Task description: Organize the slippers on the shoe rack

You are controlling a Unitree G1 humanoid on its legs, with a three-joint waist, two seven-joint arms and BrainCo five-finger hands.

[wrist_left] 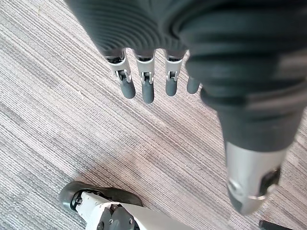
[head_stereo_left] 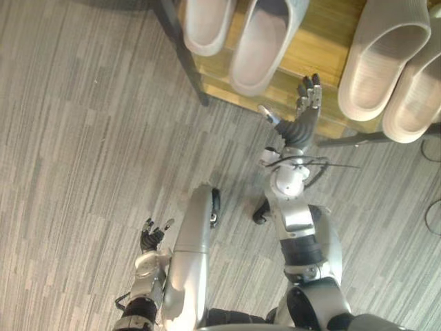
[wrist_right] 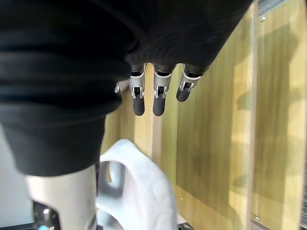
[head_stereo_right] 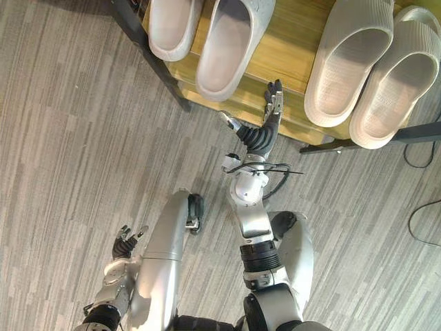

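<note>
Right hand [head_stereo_left: 306, 103] empty with fingers straight, over the front edge of the wooden shoe rack [head_stereo_left: 313, 48], between a smooth pair of slippers [head_stereo_left: 260, 45] and a ribbed pair [head_stereo_left: 382, 58] lying on it, left hand [head_stereo_left: 153, 236] relaxed and empty, low above the carpet [head_stereo_left: 83, 138]

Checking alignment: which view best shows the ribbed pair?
Right eye view: both ribbed slippers lie nearly whole on the rack. Left eye view crops the outer one; wrist views face rack boards and floor.
</note>
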